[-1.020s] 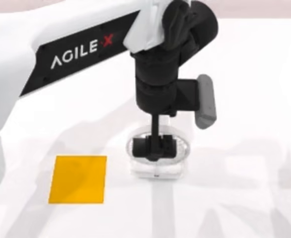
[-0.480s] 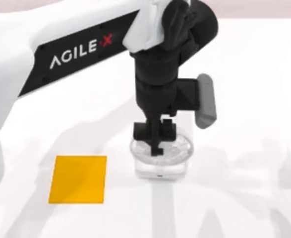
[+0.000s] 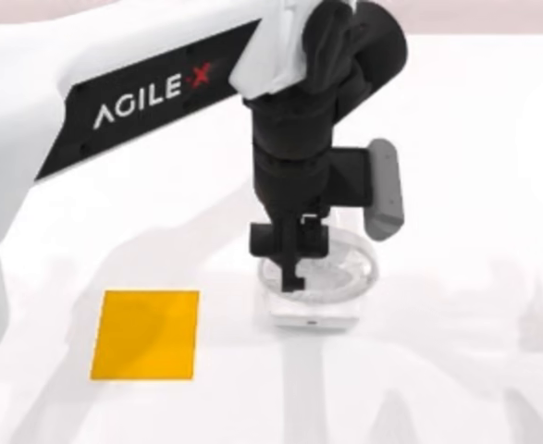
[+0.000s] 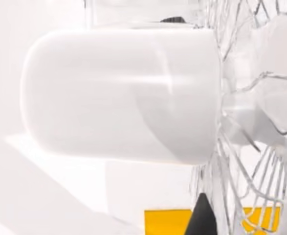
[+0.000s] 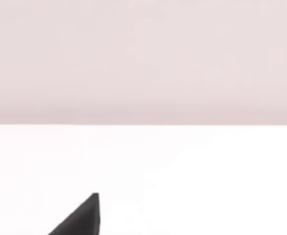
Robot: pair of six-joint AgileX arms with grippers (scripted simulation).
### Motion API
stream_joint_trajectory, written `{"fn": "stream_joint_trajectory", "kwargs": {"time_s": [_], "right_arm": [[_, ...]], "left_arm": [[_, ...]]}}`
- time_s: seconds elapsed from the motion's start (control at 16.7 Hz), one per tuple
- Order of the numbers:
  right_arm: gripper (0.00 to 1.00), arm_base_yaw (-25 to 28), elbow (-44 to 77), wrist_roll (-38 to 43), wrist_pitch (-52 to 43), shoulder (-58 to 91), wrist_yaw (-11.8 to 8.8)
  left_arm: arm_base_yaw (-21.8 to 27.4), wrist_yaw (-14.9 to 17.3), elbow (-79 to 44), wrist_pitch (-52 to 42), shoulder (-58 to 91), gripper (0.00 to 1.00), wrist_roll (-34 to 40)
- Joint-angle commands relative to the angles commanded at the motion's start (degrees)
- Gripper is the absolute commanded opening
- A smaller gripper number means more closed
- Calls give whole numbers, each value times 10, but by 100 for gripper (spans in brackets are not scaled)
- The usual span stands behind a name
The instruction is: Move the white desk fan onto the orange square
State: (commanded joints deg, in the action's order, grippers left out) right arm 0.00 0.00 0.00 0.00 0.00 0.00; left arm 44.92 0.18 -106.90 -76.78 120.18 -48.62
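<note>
Our left claw (image 3: 290,262) sits over the white desk fan (image 3: 319,277), fingers together, clamped on the top of its round grille. Against the frame half a second back, the fan has shifted right and up in the top view and looks a bit bigger, base edge now showing lower right of the claw; a second ago it sat further left and lower, so we read it as lifted off the desk (image 3: 456,388). The claw itself barely moved in the top view. The orange square (image 3: 145,334) is unchanged, lying flat, well apart to the fan's left. Left wrist view is filled by the fan's white housing (image 4: 119,93) and grille wires, with a strip of orange below. Our right claw (image 5: 79,220) shows only as one dark tip; we cannot tell its state.
</note>
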Motion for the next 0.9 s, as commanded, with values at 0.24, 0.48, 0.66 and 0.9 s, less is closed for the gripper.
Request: {"fn": "stream_joint_trajectory", "kwargs": {"time_s": [0.24, 0.48, 0.66, 0.9], "right_arm": [[100, 0, 0, 0, 0, 0, 0], [100, 0, 0, 0, 0, 0, 0], [100, 0, 0, 0, 0, 0, 0], [100, 0, 0, 0, 0, 0, 0]], "left_arm": [[-1, 0, 0, 0, 0, 0, -1], [-4, 0, -43, -39, 6, 0, 0], [-8, 0, -108, -94, 13, 0, 0], [-11, 0, -138, -123, 15, 0, 0]]}}
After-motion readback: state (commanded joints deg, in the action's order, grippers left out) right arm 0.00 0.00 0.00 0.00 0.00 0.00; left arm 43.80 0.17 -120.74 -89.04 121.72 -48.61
